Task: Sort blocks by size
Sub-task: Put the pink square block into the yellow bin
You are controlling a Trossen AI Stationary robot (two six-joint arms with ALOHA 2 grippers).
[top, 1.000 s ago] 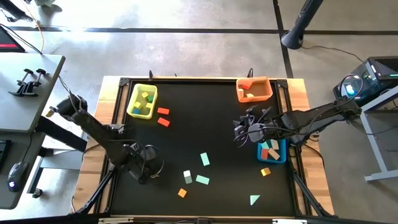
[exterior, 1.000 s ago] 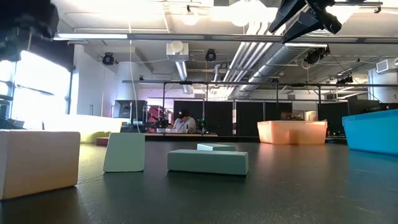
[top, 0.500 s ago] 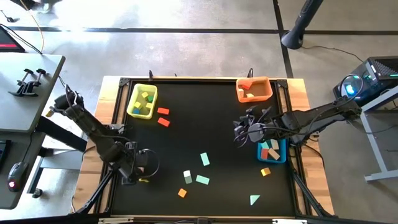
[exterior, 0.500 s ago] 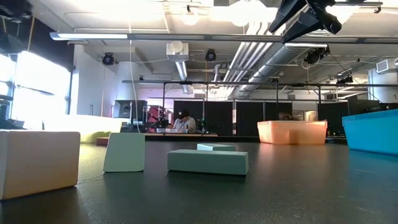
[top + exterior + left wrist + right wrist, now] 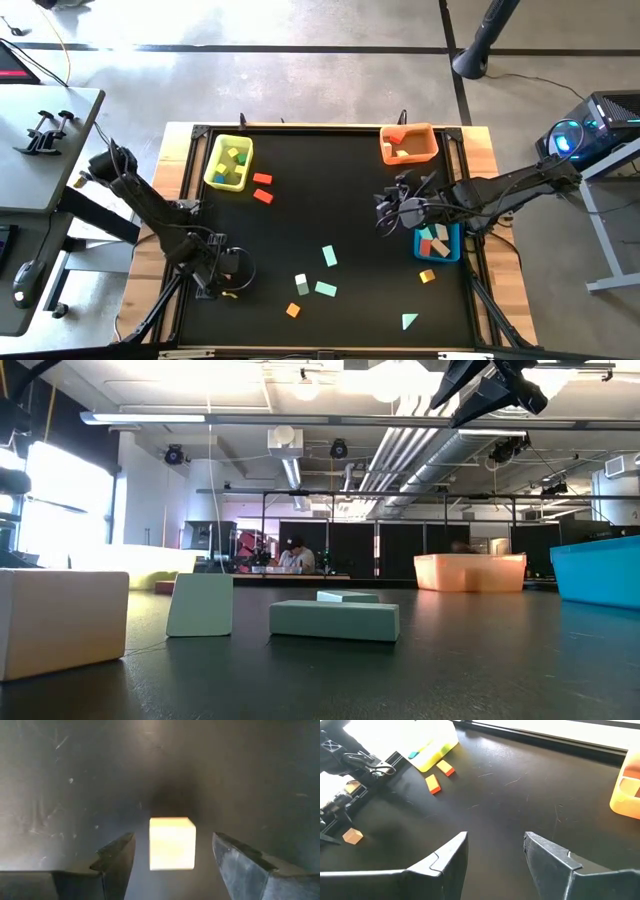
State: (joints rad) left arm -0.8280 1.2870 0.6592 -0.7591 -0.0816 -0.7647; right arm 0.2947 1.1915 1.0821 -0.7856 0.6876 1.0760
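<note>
A pale tan cube (image 5: 172, 843) lies flat on the black table (image 5: 330, 210) near its front left. My left gripper (image 5: 174, 851) points down over it, open, with one finger on each side and a gap on both sides; the same cube (image 5: 352, 836) also shows in the right wrist view. My right gripper (image 5: 385, 215) hovers open beside the blue bin (image 5: 438, 243) with nothing between its fingers. Loose blocks lie on the table: two orange bars (image 5: 263, 187), mint pieces (image 5: 326, 289), an orange cube (image 5: 427, 276) and a mint triangle (image 5: 409, 321).
A yellow bin (image 5: 228, 162) stands at the far left and an orange bin (image 5: 408, 144) at the far right, each holding blocks, as does the blue bin. The low view shows a tan block (image 5: 60, 622) and mint blocks (image 5: 334, 620) close to the near edge.
My left gripper has shifted a little toward the table's left edge and now stands over the tan cube. My right arm has kept still, and no block on the table has moved.
</note>
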